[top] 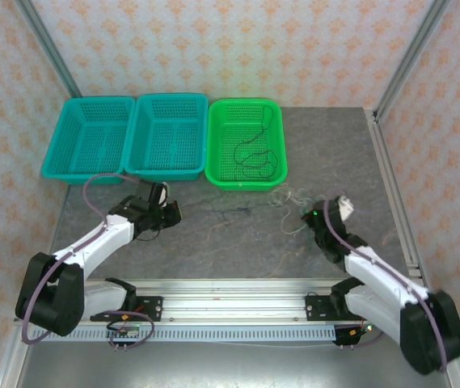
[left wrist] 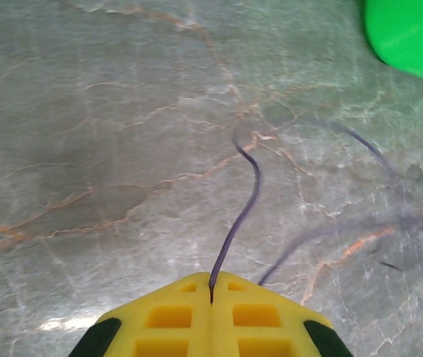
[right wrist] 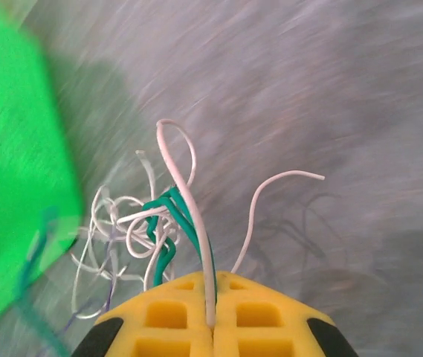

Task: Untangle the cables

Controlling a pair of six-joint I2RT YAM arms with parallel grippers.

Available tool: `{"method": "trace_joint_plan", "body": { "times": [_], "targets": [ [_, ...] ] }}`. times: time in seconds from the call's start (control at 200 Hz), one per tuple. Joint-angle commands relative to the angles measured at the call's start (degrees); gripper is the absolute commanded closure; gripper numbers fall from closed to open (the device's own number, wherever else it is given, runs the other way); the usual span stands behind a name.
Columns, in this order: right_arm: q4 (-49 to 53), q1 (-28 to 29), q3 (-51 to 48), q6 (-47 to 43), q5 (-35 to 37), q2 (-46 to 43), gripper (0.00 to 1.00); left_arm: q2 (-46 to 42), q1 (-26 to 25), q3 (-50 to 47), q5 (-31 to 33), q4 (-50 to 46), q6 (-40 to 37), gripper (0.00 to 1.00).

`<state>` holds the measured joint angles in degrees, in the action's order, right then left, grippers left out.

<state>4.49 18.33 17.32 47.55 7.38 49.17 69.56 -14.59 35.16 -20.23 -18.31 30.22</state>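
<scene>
My left gripper (left wrist: 212, 286) is shut on the end of a thin purple cable (left wrist: 244, 201), which runs away from it over the grey table to the right. In the top view the left gripper (top: 173, 214) sits left of centre, and the purple cable (top: 231, 212) trails toward a loose tangle of white cables (top: 289, 199). My right gripper (right wrist: 212, 282) is shut on a white cable (right wrist: 189, 193) and a green-teal cable (right wrist: 174, 212) that rise from the tangle (right wrist: 126, 230) just left of it. A black cable (top: 258, 149) lies in the green basket (top: 217, 174).
Two teal baskets (top: 74, 171) (top: 145, 170) stand left of the green basket along the table's back. The green basket (right wrist: 10, 149) is close to the left of the right gripper (top: 309, 220). The patterned walls and metal frame posts close in the table.
</scene>
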Motion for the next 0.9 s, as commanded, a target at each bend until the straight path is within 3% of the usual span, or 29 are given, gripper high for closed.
{"method": "trace_joint_plan", "body": {
  "times": [0.0,0.14,0.275,0.395,0.651,0.896],
  "targets": [
    [14.1,-6.1,-1.4,7.4,4.6,-8.3,1.0,-0.1,1.9,-1.2,2.0,-1.7,2.5,1.0],
    [12.7,-11.9,-2.2,1.0,-2.5,-14.0,1.0,-1.0,3.1,-2.5,-1.7,0.6,2.6,1.0],
    [-0.1,-11.8,-3.3,-3.6,-19.0,-7.9,1.0,-2.4,3.0,-4.6,-9.1,7.4,3.6,1.0],
    [-6.0,-10.2,-2.9,-5.5,-27.4,-1.5,1.0,-7.2,2.5,-4.4,-12.9,10.5,4.0,1.0],
    [-9.0,-5.2,-2.8,-6.5,-27.0,2.2,1.0,-19.9,-3.3,4.3,-11.5,8.6,2.9,1.0],
    [-9.2,-5.2,-2.7,-5.8,-26.6,1.4,1.0,-14.9,-6.9,18.6,-8.3,19.8,3.5,1.0]
  ]
}}
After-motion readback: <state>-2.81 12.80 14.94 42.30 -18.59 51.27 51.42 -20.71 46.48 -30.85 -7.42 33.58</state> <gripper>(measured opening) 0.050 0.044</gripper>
